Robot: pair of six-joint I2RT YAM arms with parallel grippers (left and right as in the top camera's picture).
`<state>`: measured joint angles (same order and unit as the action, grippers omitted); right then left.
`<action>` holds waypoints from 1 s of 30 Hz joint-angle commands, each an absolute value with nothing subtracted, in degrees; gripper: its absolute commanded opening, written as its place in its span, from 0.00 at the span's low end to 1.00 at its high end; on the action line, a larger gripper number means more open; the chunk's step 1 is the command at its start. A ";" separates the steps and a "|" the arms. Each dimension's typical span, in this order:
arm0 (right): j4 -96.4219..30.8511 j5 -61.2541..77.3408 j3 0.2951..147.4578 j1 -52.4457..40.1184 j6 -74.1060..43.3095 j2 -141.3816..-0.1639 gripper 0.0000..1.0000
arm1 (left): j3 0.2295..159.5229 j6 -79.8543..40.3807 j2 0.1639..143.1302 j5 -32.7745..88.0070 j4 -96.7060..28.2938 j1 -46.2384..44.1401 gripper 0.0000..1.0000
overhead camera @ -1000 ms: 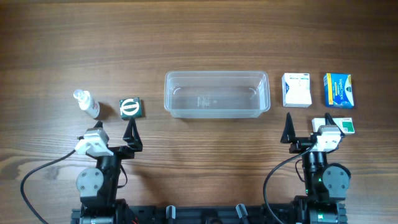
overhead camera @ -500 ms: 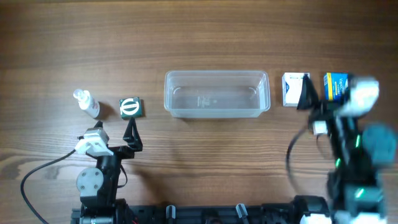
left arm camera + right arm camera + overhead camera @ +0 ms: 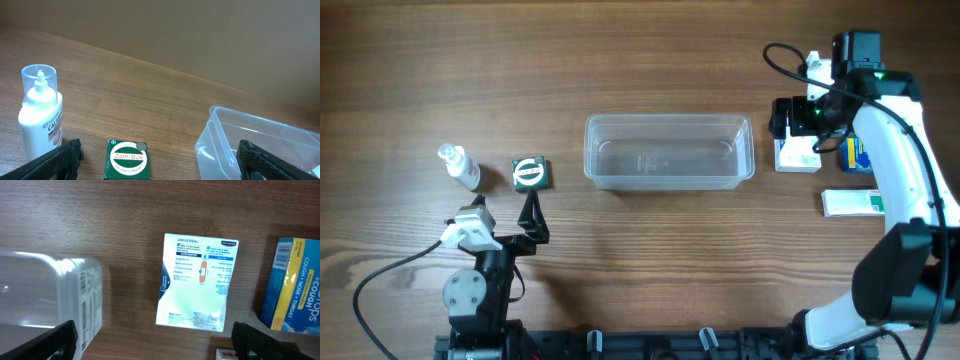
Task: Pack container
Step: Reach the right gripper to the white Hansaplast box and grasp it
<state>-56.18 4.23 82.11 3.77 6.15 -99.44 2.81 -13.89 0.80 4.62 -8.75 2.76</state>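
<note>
- The right claw [image 3: 152,332] was released, its fingers spread wide. It hung over the left edge of a white plaster box [image 3: 197,282].
- Beside that box on the right stood a blue and yellow cough-lozenge box [image 3: 295,285]. The two were close but apart.
- A white and green box [image 3: 853,203] lay flat on the counter [image 3: 640,60], nearer the robot than those two.
- The container [image 3: 750,150] sat at the counter's middle, just left of the plaster box, with nothing inside.
- The left claw [image 3: 157,157] was also released, fingers wide apart and well above the counter, holding nothing.
- Just ahead of it lay a green Zam-Buk box [image 3: 126,159].
- A small clear-capped bottle [image 3: 41,112] stood upright to the left of the green box.
- The container's near corner showed at the right of the left wrist view.
</note>
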 commanded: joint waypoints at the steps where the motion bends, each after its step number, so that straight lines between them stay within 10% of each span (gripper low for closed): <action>1: -55.18 2.74 82.91 4.34 7.09 -102.76 1.00 | 2.39 -14.15 0.38 5.08 -8.62 3.11 1.00; 30: -47.24 -0.43 82.81 8.05 9.06 -117.78 1.00 | 2.39 -14.15 0.38 5.08 -8.62 3.11 1.00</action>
